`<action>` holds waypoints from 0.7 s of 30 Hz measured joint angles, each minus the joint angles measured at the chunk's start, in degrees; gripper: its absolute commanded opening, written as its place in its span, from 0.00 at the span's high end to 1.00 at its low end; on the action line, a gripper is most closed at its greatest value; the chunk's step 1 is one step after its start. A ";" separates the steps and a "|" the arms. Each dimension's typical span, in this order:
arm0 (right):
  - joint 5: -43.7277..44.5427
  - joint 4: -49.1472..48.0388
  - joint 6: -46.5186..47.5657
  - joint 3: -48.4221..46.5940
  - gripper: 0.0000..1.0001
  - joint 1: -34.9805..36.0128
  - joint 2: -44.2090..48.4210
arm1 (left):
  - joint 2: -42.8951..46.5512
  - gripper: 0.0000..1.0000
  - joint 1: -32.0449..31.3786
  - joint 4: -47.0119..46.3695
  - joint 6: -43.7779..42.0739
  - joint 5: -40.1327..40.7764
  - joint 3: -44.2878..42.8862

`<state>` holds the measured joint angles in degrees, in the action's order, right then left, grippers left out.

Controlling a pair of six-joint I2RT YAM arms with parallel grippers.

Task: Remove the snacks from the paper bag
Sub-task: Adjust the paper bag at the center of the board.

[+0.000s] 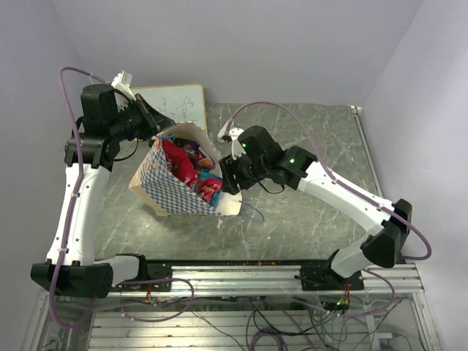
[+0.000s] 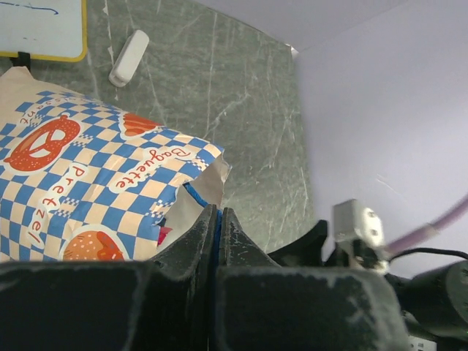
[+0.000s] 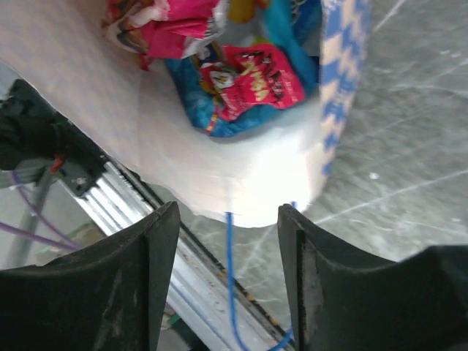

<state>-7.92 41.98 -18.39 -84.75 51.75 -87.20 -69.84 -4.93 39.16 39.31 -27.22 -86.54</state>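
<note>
Right wrist view shows the right gripper (image 3: pixel 228 219) spread, snacks (image 3: pixel 248 84) at 12 o'clock inside the paper bag (image 3: pixel 168 139). The left gripper (image 2: pixel 217 219) pinches the bag's handle; right arm is nearer.

snacks (image 1: pixel 183 164) half hidden in paper bag (image 1: pixel 172 196), whiteboard (image 1: pixel 175 102) writing illegible

The bag (image 2: pixel 88 183) bears "Baguette" and "Pretzel" in orange letters on its checked side. Handwriting on the board (image 1: pixel 179 102) is too small to read.
</note>
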 measured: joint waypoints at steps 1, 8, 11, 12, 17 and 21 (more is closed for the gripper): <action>1.53 1.29 0.17 -0.50 0.32 -0.02 0.55 | -0.17 0.93 0.09 0.24 -0.07 0.07 -0.07; 4.90 2.16 2.78 -6.14 0.28 -0.02 1.73 | -2.21 0.93 2.49 1.92 -1.03 0.13 -1.42; 3.08 -0.04 3.06 -9.92 0.36 0.79 -2.03 | -2.45 0.93 3.74 2.86 -1.51 -0.09 -1.95; 2.51 -1.51 2.95 -10.97 0.39 1.16 -3.67 | -2.45 0.93 4.24 3.06 -1.62 -0.20 -2.05; 1.49 -11.43 2.19 -9.84 0.43 1.95 -8.85 | -2.89 0.93 5.64 4.09 -2.10 -0.59 -3.10; 1.88 -20.68 3.08 -7.43 0.44 1.95 -10.56 | -3.19 0.93 5.92 5.20 -2.45 -1.18 -3.54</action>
<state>-6.04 21.30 -15.31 -92.18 53.69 -97.76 -73.03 0.99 44.36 36.86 -28.40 -90.08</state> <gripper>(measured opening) 0.565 0.089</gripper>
